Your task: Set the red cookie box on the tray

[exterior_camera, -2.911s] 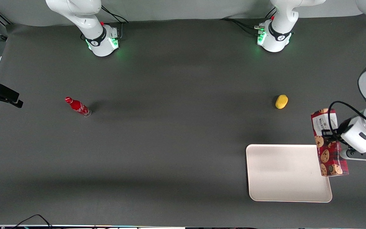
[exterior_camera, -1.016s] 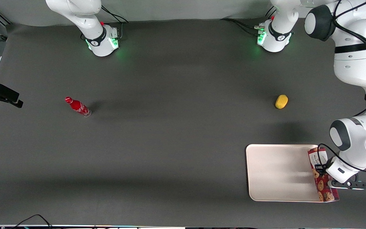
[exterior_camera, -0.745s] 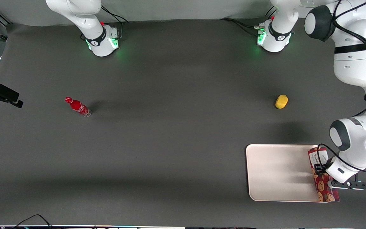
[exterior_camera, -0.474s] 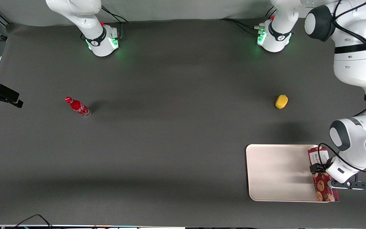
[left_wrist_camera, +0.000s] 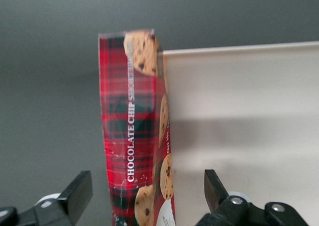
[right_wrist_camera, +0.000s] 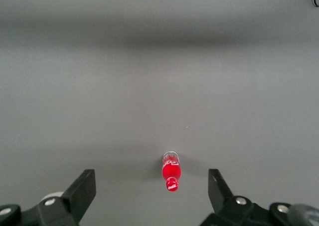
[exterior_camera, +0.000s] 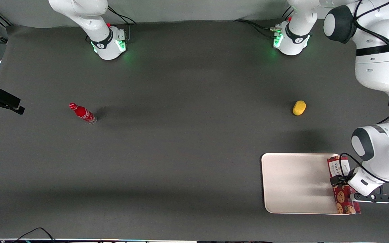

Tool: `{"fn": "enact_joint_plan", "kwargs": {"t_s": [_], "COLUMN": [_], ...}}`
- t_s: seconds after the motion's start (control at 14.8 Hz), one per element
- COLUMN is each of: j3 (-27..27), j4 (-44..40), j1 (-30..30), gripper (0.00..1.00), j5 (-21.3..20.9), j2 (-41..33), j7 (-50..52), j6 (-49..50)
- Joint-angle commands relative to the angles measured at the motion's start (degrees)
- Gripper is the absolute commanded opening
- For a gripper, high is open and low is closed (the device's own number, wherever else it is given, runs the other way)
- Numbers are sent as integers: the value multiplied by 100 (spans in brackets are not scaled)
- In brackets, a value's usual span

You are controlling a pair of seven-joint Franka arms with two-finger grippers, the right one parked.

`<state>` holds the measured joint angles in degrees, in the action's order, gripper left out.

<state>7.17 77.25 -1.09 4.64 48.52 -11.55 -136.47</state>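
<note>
The red cookie box [exterior_camera: 342, 189] is a long dark-red plaid carton that lies along the cream-white tray's [exterior_camera: 295, 184] edge toward the working arm's end of the table. In the left wrist view the box [left_wrist_camera: 132, 131] sits at the tray's rim [left_wrist_camera: 239, 49], partly over the tray and partly over the grey table. My left gripper [exterior_camera: 340, 180] is just above the box's middle. It is open: its fingers [left_wrist_camera: 77, 193] stand wide apart on either side of the box without touching it.
A yellow lemon-like object [exterior_camera: 299, 108] lies on the table farther from the front camera than the tray. A small red bottle [exterior_camera: 82, 113] stands toward the parked arm's end and shows in the right wrist view [right_wrist_camera: 171, 171].
The gripper came down with the box from above the table beside the tray, set it along the tray's edge and opened. The box has stayed put over the last half second.
</note>
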Motion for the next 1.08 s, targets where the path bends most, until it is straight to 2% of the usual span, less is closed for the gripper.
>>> {"fn": "enact_joint_plan", "kwargs": {"t_s": [0.0, 0.2, 0.34, 0.41, 0.54, 0.68, 0.81, 1.02], "j3": [21, -285, -514, -724, -971, -1069, -1113, -1122], "j4": [-227, 16, 411, 744, 1517, 2098, 2276, 2250], "j1": [109, 117, 109, 109, 117, 109, 109, 109], "gripper": [100, 100, 100, 100, 100, 100, 100, 100], "j5": [-7, -174, -200, -227, -550, -587, -587, -596], "j2": [-658, -1684, -2457, -2862, -3714, -4444, -4885, -5124], "j7": [91, 143, 677, 941, 1355, 1418, 1497, 1497], "j6": [1180, 2252, 2966, 3064, 3196, 3423, 3854, 4347]}}
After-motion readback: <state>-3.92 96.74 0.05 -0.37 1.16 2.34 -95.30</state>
